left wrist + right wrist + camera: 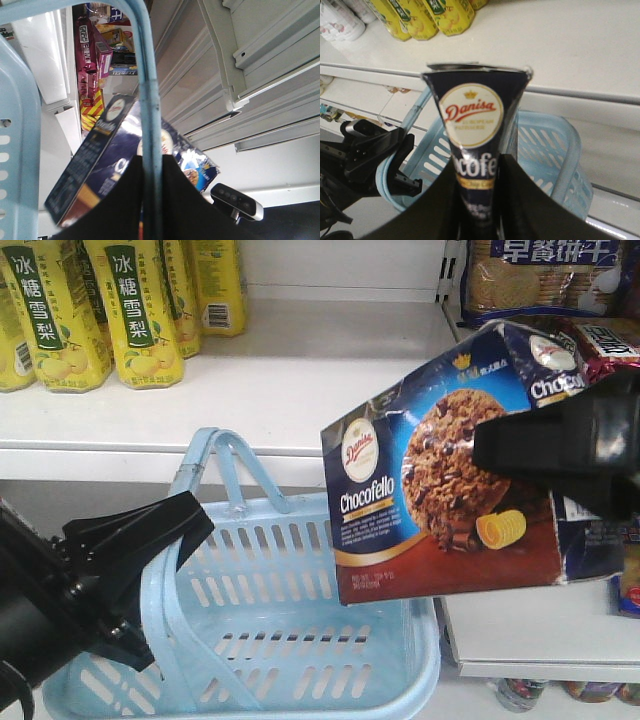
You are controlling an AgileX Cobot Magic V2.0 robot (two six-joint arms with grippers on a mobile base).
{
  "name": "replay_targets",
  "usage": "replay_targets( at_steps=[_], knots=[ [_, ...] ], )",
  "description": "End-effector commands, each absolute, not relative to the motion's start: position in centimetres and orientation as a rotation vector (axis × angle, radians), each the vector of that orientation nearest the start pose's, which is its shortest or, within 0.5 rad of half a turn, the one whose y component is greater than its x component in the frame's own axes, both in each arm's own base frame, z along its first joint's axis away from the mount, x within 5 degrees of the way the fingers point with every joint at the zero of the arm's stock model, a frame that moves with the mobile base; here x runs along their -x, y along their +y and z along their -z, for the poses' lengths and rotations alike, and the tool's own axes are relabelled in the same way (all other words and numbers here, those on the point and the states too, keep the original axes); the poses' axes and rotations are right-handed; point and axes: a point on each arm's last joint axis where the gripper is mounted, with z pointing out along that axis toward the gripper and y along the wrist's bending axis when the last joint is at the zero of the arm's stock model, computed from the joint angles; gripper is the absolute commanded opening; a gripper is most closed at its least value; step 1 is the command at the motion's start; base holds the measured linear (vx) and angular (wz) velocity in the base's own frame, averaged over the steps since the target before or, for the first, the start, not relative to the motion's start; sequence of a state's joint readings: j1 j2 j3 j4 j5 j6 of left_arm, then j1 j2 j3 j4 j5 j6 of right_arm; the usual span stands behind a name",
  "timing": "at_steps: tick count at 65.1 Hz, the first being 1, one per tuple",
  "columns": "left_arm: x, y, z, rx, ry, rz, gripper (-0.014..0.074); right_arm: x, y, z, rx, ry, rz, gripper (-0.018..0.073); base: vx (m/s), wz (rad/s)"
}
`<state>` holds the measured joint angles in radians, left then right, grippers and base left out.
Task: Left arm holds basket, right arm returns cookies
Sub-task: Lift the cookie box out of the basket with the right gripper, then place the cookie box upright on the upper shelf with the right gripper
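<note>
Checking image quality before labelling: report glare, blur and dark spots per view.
Front view: cookie carton sharp, right pincer an underexposed black shape. Left wrist view: pale blown-out shelving, basket handle soft, left pincer a silhouette. Right wrist view: carton logo readable, shelf top washed out.

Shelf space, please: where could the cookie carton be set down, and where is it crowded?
Bare white shelf lies between the yellow bottles on one side and the biscuit packs on the other. The basket floor also looks bare. The snack corner behind the cookie carton is packed.

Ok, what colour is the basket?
Light blue basket, clearest in the front-facing view.
</note>
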<state>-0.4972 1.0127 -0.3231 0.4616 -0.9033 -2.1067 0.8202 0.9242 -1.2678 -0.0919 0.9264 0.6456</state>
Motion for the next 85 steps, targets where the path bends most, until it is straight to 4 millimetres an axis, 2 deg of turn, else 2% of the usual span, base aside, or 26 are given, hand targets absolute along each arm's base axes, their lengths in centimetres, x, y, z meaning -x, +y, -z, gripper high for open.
replay_targets(
  at_steps=[1, 16, 37, 54, 63, 73, 85],
  knots=[
    [-15.1, -11.1, -30.1, 0.696, 1.383, 2.167, -0.0003, -11.4, 10.8, -47.6, 0.204, 1.951, -0.820, -0.0003, 0.00, 0.00],
    [-15.1, -11.1, -30.1, 0.696, 1.383, 2.167, -0.0003, -12.0, 10.6, -48.9, 0.232, 1.772, -0.765, -0.0003, 0.00, 0.00],
    [-15.1, -11.1, -30.1, 0.696, 1.383, 2.167, -0.0003, -13.2, 10.5, -50.2, 0.319, 1.548, -0.540, -0.0003, 0.00, 0.00],
    [-15.1, -11.1, -30.1, 0.696, 1.383, 2.167, -0.0003, -15.4, 12.3, -49.6, 0.364, 1.516, -0.434, -0.0003, 0.00, 0.00],
    [-15.1, -11.1, -30.1, 0.696, 1.383, 2.167, -0.0003, -17.4, 12.8, -49.1, 0.338, 1.516, -0.420, -0.0003, 0.00, 0.00],
    [-15.1, -11.1, -30.1, 0.696, 1.383, 2.167, -0.0003, -19.8, 12.7, -47.7, 0.289, 1.524, -0.421, -0.0003, 0.00, 0.00],
    [-15.1, -11.1, -30.1, 0.696, 1.383, 2.167, -0.0003, -21.5, 12.9, -45.3, 0.296, 1.530, -0.457, -0.0003, 0.00, 0.00]
  ],
)
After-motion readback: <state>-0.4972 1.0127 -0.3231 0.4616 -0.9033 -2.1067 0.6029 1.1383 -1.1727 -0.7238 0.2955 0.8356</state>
